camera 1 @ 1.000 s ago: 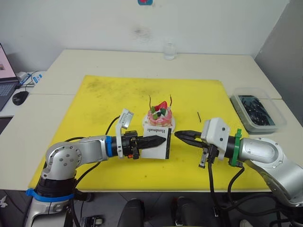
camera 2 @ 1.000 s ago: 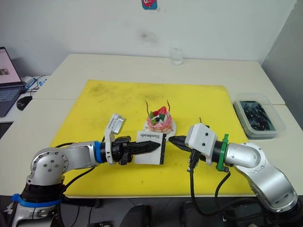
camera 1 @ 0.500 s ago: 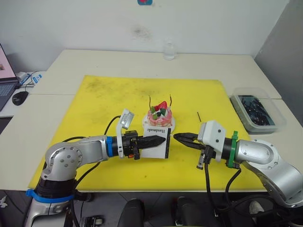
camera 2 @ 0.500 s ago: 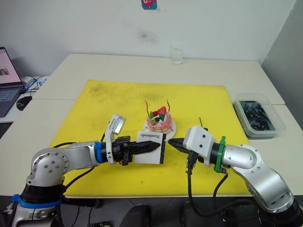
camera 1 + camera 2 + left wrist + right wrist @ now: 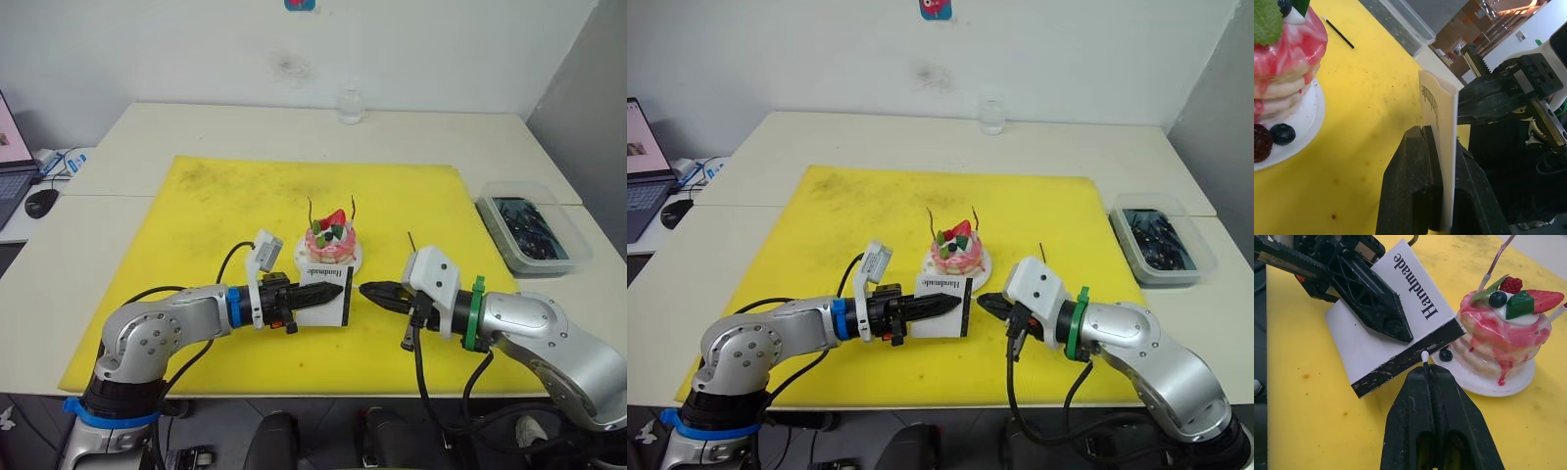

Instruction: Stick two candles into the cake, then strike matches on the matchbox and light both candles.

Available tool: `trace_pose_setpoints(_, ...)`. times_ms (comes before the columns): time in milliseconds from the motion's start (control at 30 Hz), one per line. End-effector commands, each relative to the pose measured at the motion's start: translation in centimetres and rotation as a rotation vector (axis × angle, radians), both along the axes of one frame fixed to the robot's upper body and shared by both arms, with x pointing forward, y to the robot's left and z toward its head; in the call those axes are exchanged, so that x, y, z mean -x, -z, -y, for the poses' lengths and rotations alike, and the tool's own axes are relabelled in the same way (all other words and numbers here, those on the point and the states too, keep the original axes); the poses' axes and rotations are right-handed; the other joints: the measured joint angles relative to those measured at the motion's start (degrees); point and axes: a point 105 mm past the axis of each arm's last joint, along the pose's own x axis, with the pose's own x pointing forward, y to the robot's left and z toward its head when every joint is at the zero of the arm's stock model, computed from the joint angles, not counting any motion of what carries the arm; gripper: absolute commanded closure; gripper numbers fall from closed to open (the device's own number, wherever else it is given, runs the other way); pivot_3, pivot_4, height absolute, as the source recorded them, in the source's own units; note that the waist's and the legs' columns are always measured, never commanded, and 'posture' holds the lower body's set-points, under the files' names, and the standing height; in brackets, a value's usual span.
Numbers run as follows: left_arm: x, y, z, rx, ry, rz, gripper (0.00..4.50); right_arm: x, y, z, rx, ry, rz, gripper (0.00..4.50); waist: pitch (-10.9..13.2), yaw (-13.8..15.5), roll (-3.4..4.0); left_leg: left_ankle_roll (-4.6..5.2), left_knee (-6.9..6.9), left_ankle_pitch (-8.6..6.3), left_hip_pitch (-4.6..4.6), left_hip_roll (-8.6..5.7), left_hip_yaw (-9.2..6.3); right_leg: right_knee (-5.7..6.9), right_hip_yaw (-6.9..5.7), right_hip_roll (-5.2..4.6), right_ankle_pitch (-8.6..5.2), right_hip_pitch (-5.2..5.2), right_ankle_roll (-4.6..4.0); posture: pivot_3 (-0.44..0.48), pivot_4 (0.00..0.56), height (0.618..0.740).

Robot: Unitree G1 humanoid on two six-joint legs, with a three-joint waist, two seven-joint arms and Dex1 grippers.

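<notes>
Two thin, curved reddish-brown candles (image 5: pixel 312 211) (image 5: pixel 354 208) stand roughly upright in the small round pink layered cake (image 5: pixel 329 238) on its white plate (image 5: pixel 1498 384), near the middle of the yellow mat (image 5: pixel 216 211) on the desk (image 5: pixel 196 127). Just in front of the cake, the flat white matchbox with black "Handmade" lettering (image 5: pixel 324 293) is held on edge, its black striking side (image 5: pixel 1405 360) facing the right gripper (image 5: pixel 368 290). The left gripper (image 5: pixel 328 294) pinches the matchbox, one jaw on each broad face. The right gripper's jaws are pressed together on a short thin match (image 5: pixel 1424 358) that points forward along them, its pale head touching the black edge. Another short dark match (image 5: pixel 411 241) lies on the mat, right of the cake.
</notes>
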Motion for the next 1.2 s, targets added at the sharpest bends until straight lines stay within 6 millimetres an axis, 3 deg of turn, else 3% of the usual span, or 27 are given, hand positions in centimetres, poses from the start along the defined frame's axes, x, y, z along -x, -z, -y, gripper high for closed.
trace_pose_setpoints(33, 0.52, -0.64, 0.48, 0.007, 0.029, 0.046, 4.5, 0.17, -1.65, -0.15, -0.024, -0.004, 0.061, 4.44, 0.0, 0.0, 0.0, 0.0, 0.0, 0.0, 0.0, 0.0, 0.0, 0.0, 0.0, 0.0, 0.0, 0.0, 0.0, 0.0, 0.15, 0.74)
trace_pose_setpoints(1200, 0.78, -0.41, 0.55, 0.002, 0.044, 0.037, 4.5, 0.53, -1.75, -0.69, -0.029, -0.018, 0.031, 4.44, 0.0, 0.0, 0.0, 0.0, -0.01, 0.0, 0.0, 0.01, 0.0, -0.01, 0.0, 0.01, 0.0, -0.01, 0.0, 0.0, 0.15, 0.74)
